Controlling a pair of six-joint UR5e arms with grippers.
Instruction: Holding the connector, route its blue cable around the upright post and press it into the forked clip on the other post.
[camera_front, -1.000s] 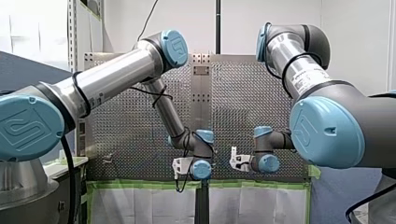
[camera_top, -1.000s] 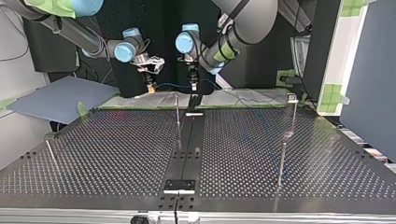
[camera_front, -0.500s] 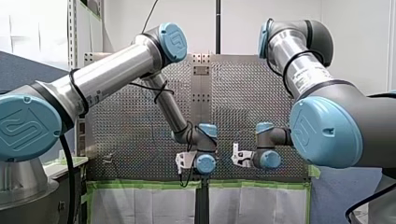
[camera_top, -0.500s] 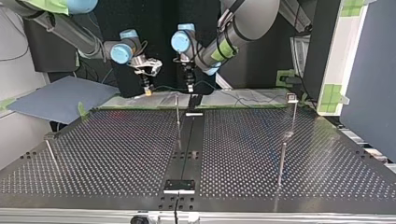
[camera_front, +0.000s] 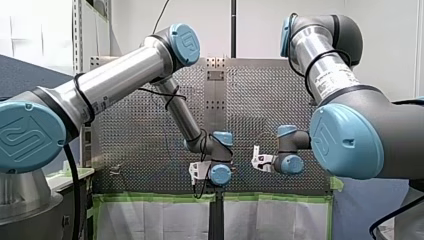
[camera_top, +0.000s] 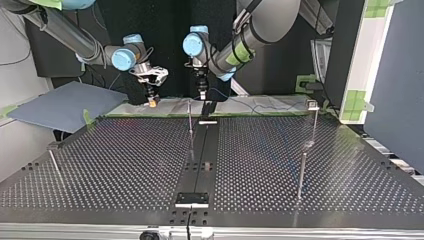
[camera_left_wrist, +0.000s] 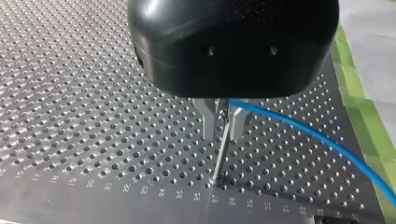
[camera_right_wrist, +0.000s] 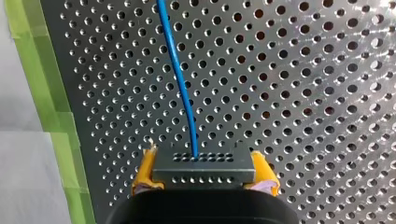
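Note:
In the right wrist view my right gripper (camera_right_wrist: 204, 173) has its yellow pads shut on a dark grey connector (camera_right_wrist: 204, 167). The blue cable (camera_right_wrist: 180, 79) runs straight ahead from the connector over the perforated plate. My left gripper (camera_left_wrist: 221, 126) has its metal fingers (camera_left_wrist: 207, 119) closed on the blue cable (camera_left_wrist: 280, 116), which trails off to one side. A thin upright post (camera_left_wrist: 218, 158) stands directly under those fingers. In the top view my right gripper (camera_top: 151, 99) hangs left of my left gripper (camera_top: 201, 92), both above the table's far edge.
The central post (camera_top: 190, 117) stands near the far edge. A post with a small head (camera_top: 313, 117) stands at the top view's right, a plain one (camera_top: 301, 172) in front of it, and a short leaning one (camera_top: 54, 162) at the left. Green tape (camera_right_wrist: 56, 121) lines the plate's edge.
My right gripper has carried the connector toward the top view's left and raised it. My left gripper has shifted a little the same way, keeping hold of the cable.

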